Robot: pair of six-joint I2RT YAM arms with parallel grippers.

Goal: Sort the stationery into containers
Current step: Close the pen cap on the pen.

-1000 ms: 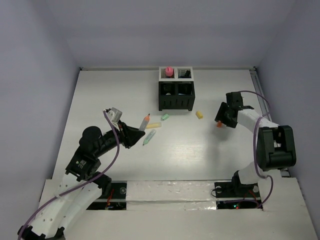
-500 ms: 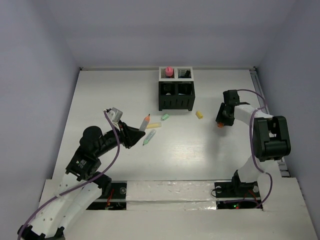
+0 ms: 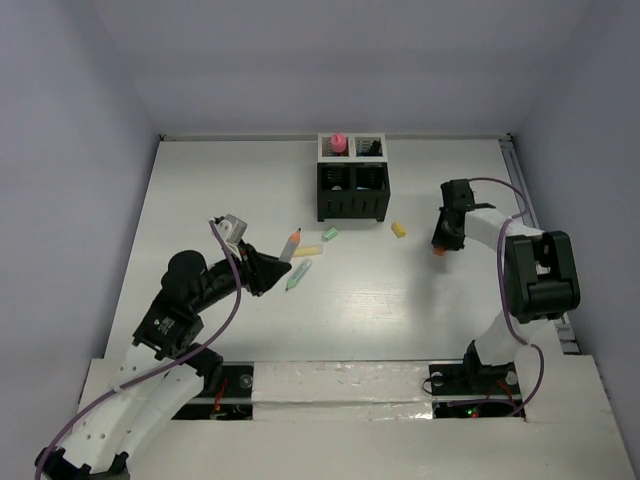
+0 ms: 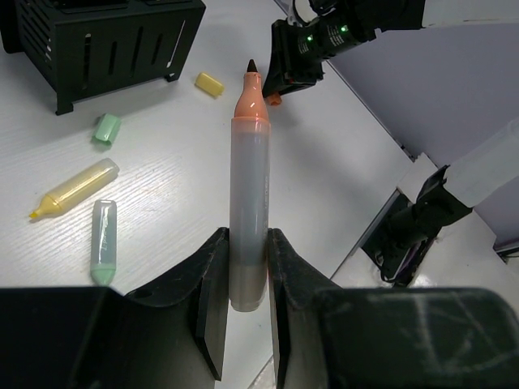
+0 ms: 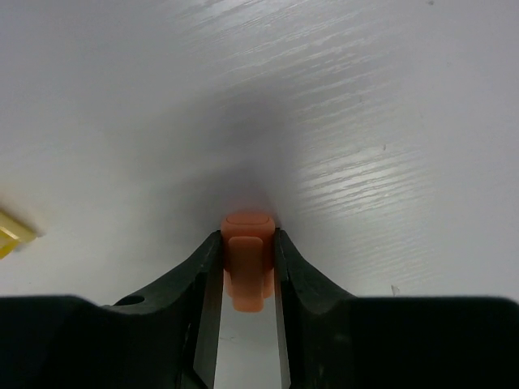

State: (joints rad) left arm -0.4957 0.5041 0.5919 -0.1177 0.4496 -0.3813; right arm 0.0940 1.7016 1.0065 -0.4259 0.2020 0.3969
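My left gripper (image 3: 262, 270) (image 4: 247, 239) is shut on an uncapped marker (image 3: 291, 243) (image 4: 248, 194) with a clear grey barrel and an orange tip, held pointing up and away above the table. At the right, my right gripper (image 3: 440, 244) (image 5: 247, 241) points down at the table, its jaws pressed on both sides of a small orange cap (image 3: 438, 251) (image 5: 247, 259) (image 4: 274, 99). The containers (image 3: 351, 190) (image 4: 105, 40) stand at the back middle; a pink tube (image 3: 338, 143) sticks out of the rear left compartment.
Loose between the arms lie a yellow marker (image 3: 307, 251) (image 4: 77, 186), a light green marker (image 3: 298, 276) (image 4: 103, 243), a green cap (image 3: 329, 235) (image 4: 107, 128) and a yellow cap (image 3: 399, 229) (image 4: 209, 83) (image 5: 12, 229). A dark item (image 3: 368, 148) sits in the rear right compartment.
The right gripper's jaws have narrowed onto the orange cap, and the right arm has drawn in slightly. The left arm and its marker have stayed put.
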